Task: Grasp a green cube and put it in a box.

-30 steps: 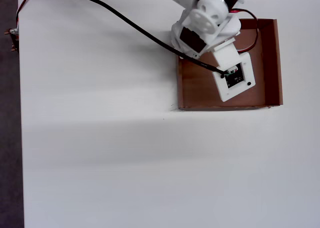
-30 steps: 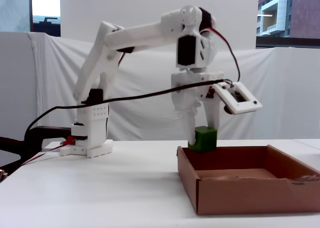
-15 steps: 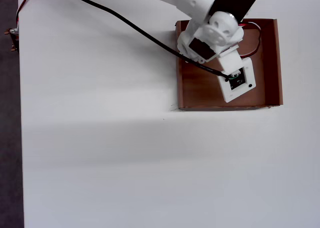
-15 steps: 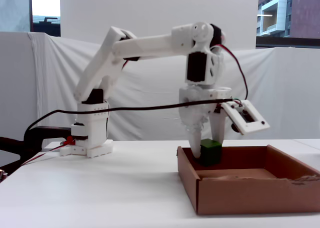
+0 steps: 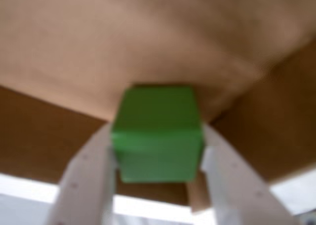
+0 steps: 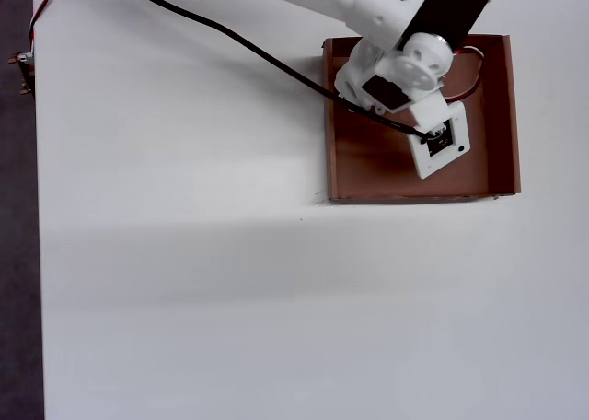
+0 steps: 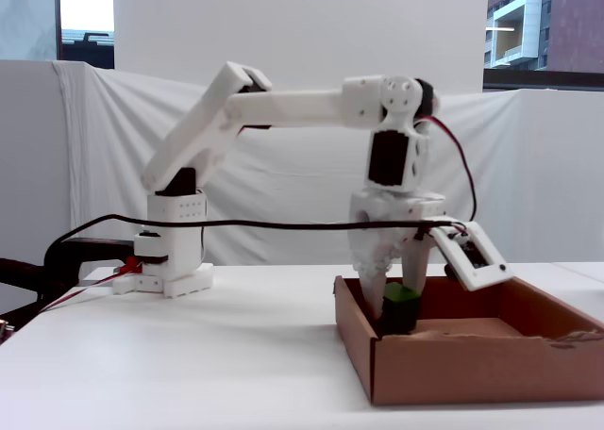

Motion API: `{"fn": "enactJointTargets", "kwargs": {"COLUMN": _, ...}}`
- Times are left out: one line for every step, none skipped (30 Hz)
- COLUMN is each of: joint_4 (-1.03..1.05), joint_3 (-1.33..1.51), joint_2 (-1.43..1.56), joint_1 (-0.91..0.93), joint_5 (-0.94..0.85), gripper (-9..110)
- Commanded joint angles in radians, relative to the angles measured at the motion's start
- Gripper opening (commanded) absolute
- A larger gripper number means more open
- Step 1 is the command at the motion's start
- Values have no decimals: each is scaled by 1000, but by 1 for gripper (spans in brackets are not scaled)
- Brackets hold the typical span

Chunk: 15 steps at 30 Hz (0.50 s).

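The green cube [image 5: 158, 131] fills the middle of the wrist view, clamped between my two white fingers [image 5: 84, 180], so my gripper [image 5: 157, 156] is shut on it. In the fixed view the gripper [image 7: 396, 319] has dipped inside the box [image 7: 453, 369] and the cube [image 7: 400, 303] sits low between the fingers, partly behind the front wall. Whether it touches the floor I cannot tell. From overhead, the arm and its camera mount cover the cube; the box [image 6: 497, 116] lies at the upper right of the table.
The arm's base [image 7: 170, 260] stands at the back left in the fixed view. A black cable [image 6: 230, 38] runs across the table to the wrist. White tabletop [image 6: 230, 300] spreads left of and in front of the box.
The arm has lowered and reached further over the box, carrying the cube from above the rim down inside the walls. The gripper stays shut on it.
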Motion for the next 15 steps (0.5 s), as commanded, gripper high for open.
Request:
{"fn": "enactJointTargets", "kwargs": {"joint_4": 9, "joint_3": -52, "joint_2": 8, "joint_1": -11, "joint_5": 6, "gripper": 15}}
{"fn": "enactJointTargets", "kwargs": {"joint_4": 9, "joint_3": -52, "joint_2": 6, "joint_1": -12, "joint_5": 6, "gripper": 15}}
{"fn": "enactJointTargets", "kwargs": {"joint_4": 9, "joint_3": -52, "joint_2": 3, "joint_1": -12, "joint_5": 6, "gripper": 15}}
{"fn": "enactJointTargets", "kwargs": {"joint_4": 9, "joint_3": -52, "joint_2": 2, "joint_1": -14, "joint_5": 6, "gripper": 15}}
{"fn": "enactJointTargets", "kwargs": {"joint_4": 9, "joint_3": -52, "joint_2": 2, "joint_1": -14, "joint_5": 6, "gripper": 15}}
{"fn": "enactJointTargets", "kwargs": {"joint_4": 9, "joint_3": -52, "joint_2": 0, "joint_1": -15, "joint_5": 6, "gripper": 15}}
{"fn": "enactJointTargets", "kwargs": {"joint_4": 9, "joint_3": -52, "joint_2": 0, "joint_1": -15, "joint_5": 6, "gripper": 15}}
{"fn": "enactJointTargets", "kwargs": {"joint_4": 9, "joint_3": -52, "joint_2": 0, "joint_1": -17, "joint_5": 6, "gripper": 15}}
{"fn": "enactJointTargets", "kwargs": {"joint_4": 9, "joint_3": -52, "joint_2": 0, "joint_1": -17, "joint_5": 6, "gripper": 15}}
{"fn": "enactJointTargets", "kwargs": {"joint_4": 9, "joint_3": -52, "joint_2": 0, "joint_1": -18, "joint_5": 8, "gripper": 16}}
{"fn": "enactJointTargets", "kwargs": {"joint_4": 9, "joint_3": -52, "joint_2": 0, "joint_1": -18, "joint_5": 8, "gripper": 18}}
{"fn": "enactJointTargets", "kwargs": {"joint_4": 9, "joint_3": -52, "joint_2": 0, "joint_1": -18, "joint_5": 8, "gripper": 19}}
{"fn": "enactJointTargets", "kwargs": {"joint_4": 9, "joint_3": -52, "joint_2": 0, "joint_1": -18, "joint_5": 8, "gripper": 20}}
{"fn": "enactJointTargets", "kwargs": {"joint_4": 9, "joint_3": -52, "joint_2": 0, "joint_1": -18, "joint_5": 8, "gripper": 21}}
{"fn": "enactJointTargets", "kwargs": {"joint_4": 9, "joint_3": -52, "joint_2": 2, "joint_1": -18, "joint_5": 8, "gripper": 22}}
